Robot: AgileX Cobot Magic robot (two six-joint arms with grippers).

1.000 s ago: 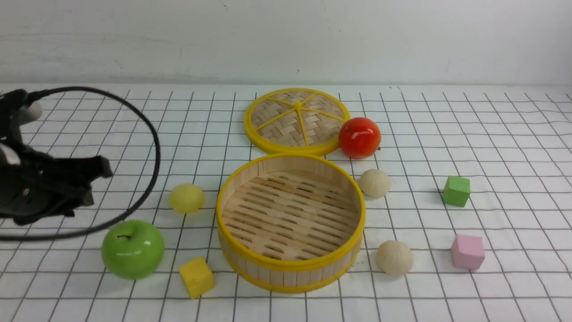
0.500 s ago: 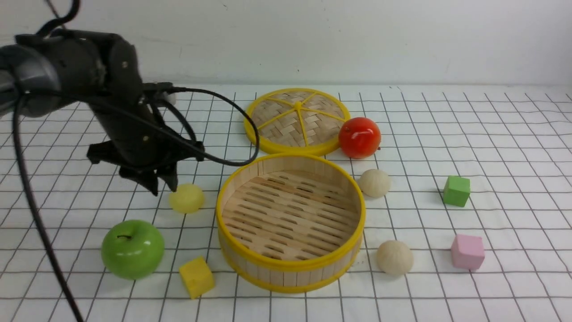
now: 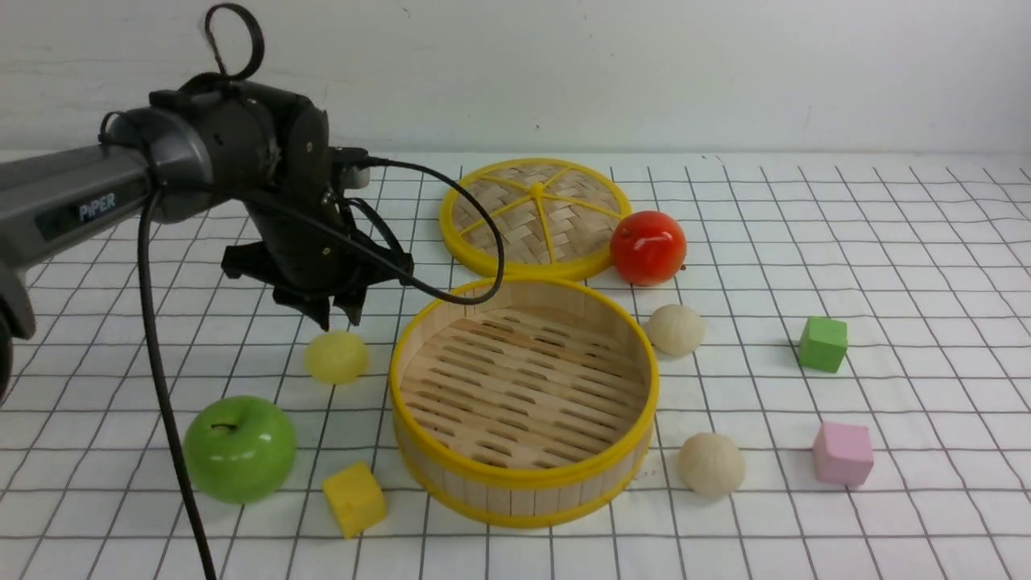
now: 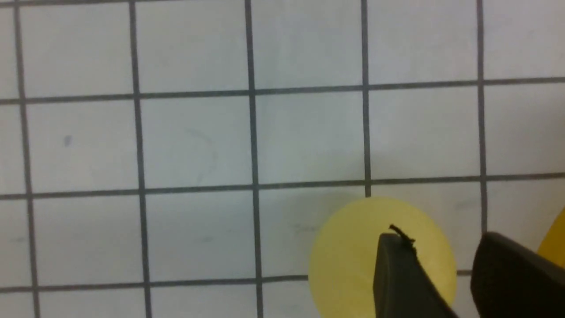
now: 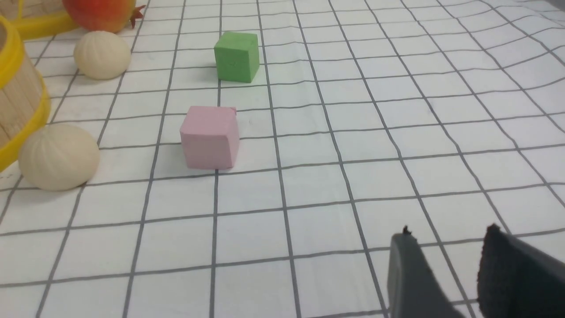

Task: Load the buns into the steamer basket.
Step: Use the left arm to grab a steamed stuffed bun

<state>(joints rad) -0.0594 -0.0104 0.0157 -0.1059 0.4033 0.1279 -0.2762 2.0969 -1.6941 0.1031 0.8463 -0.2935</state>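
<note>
Left claw (image 3: 340, 321) poised just above the pale yellow bun (image 3: 337, 356)
Jaws narrowly parted, empty; that bun lies on the bench (image 3: 886, 266) left-edge side of the steamer basket (image 3: 523, 483), far cream bun (image 3: 675, 329) and near cream bun (image 3: 710, 463) right-edge side; right claw (image 5: 448, 236) narrowly parted, empty

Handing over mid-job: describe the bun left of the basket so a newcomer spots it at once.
Find the big round steamer basket on the checked cloth. Just off its left wall, beyond the green apple and yellow cube, sits the yellow bun. It is a small, smooth pale-yellow dome: neither glossy like the apple nor square like the cube.
</note>
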